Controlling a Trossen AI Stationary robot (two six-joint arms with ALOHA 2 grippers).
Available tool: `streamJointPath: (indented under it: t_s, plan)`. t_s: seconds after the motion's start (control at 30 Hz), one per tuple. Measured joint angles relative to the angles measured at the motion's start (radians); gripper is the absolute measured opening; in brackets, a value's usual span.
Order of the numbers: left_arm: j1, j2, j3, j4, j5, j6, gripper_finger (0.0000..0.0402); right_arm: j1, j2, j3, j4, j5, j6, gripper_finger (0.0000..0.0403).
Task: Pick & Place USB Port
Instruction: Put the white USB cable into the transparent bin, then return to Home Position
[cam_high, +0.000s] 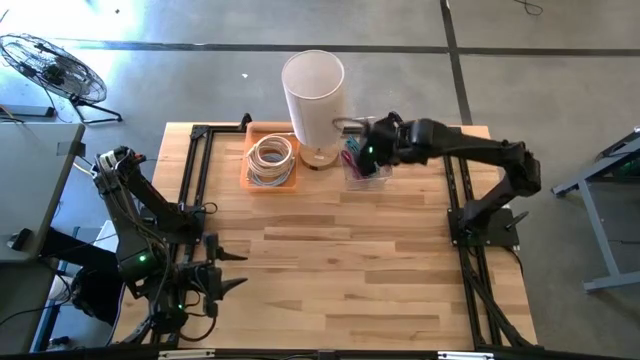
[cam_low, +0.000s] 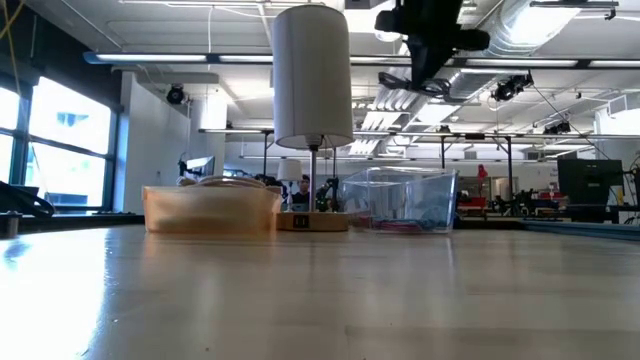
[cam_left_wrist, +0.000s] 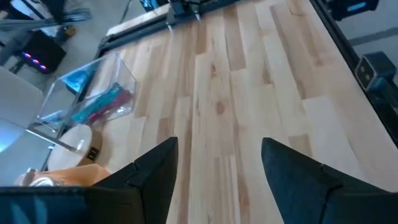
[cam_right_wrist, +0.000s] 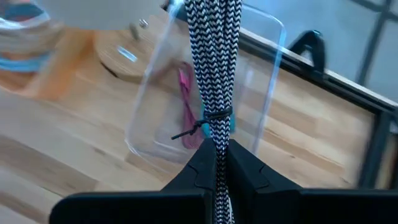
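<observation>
The right gripper (cam_right_wrist: 216, 152), reaching in from the right of the high view to the upper centre of the table, has its fingers clamped on a black-and-white braided cable bundle (cam_right_wrist: 214, 68), tied round with a thin dark twist tie (cam_right_wrist: 208, 121). In the right wrist view the bundle runs from the fingertips up the middle of the frame, over the clear plastic bin (cam_right_wrist: 258, 74). The grip sits just below the tie, probably so the coils stay bunched and do not fan out during the carry.

Holding the bundle high, well clear of the bin's rim, suits either lifting it out or lowering it in; which one cannot be told. A pink cable (cam_right_wrist: 185, 106) lies in the bin under it.

Left of the bin in the high view stand a white cylindrical lamp (cam_high: 314, 95) on a round wooden base and an orange tray (cam_high: 270, 160) holding coiled pale cables.

The left gripper (cam_left_wrist: 217, 168) waits at the lower left of the high view, fingers apart over bare wooden table (cam_high: 350, 260), out of the working arm's way.
</observation>
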Motion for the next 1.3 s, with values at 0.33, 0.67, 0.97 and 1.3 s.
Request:
streamJointPath:
  t_s: [0.33,0.67,0.97,1.3]
  plan:
    - [0.000,0.000,0.000,-0.011,0.011,0.001,0.0225,-0.128,0.027,0.000,0.042,-0.108,-0.086,0.0035]
    - [0.000,0.000,0.000,-0.055,0.006,0.002,0.0225,-0.160,0.087,0.001,0.068,-0.073,-0.152,0.0115]
    - [0.000,-0.012,0.000,-0.089,0.033,0.009,0.0225,-0.156,0.044,0.002,0.253,-0.552,-0.350,0.0141]
    - [0.000,-0.112,0.000,-0.138,-0.004,0.121,0.0225,-0.052,0.013,0.004,0.292,-0.750,-0.354,0.0141]
